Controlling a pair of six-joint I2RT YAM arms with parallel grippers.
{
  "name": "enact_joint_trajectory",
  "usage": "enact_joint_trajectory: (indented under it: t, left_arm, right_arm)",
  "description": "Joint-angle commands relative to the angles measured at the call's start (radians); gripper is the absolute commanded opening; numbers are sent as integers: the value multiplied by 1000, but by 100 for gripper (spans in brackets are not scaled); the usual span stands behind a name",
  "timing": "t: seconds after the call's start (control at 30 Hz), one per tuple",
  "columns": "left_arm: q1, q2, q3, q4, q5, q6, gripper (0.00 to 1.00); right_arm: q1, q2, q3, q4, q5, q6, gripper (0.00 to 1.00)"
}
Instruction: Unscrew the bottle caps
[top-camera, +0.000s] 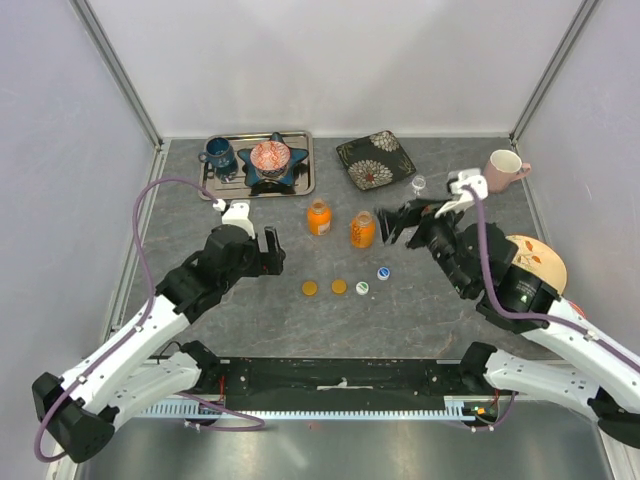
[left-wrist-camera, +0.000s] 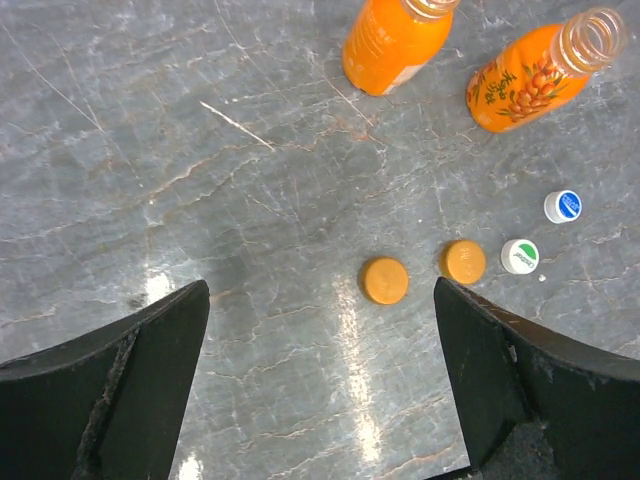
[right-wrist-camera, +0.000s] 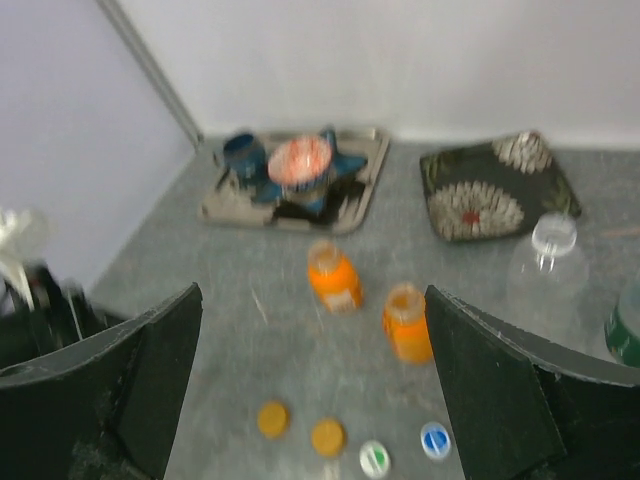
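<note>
bottle caps (left-wrist-camera: 463, 260) loose on table (left-wrist-camera: 200, 150); clear bottle (right-wrist-camera: 545, 270) blurred, faint

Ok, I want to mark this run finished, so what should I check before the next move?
1. Left orange bottle uncapped: ok.
2. Right orange bottle uncapped: ok.
3. Loose on table, left orange cap, right orange cap, green cap, blue cap: ok.
4. Left gripper open, empty: ok.
5. Right gripper open, empty: ok.
6. Clear bottle uncapped: cannot tell, blurred.
</note>
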Motion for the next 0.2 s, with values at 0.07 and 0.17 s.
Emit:
enact_joint_trajectory:
  t: [0.07,0.17]
  left_arm:
    - [-1,10,38,72,66,-97,99]
    - [-1,2,34,72,78,-91,99]
  right_arm:
    - [60,-57,-107,-191,-61,42,98]
    - [60,-82,-142,-167,-46,48,98]
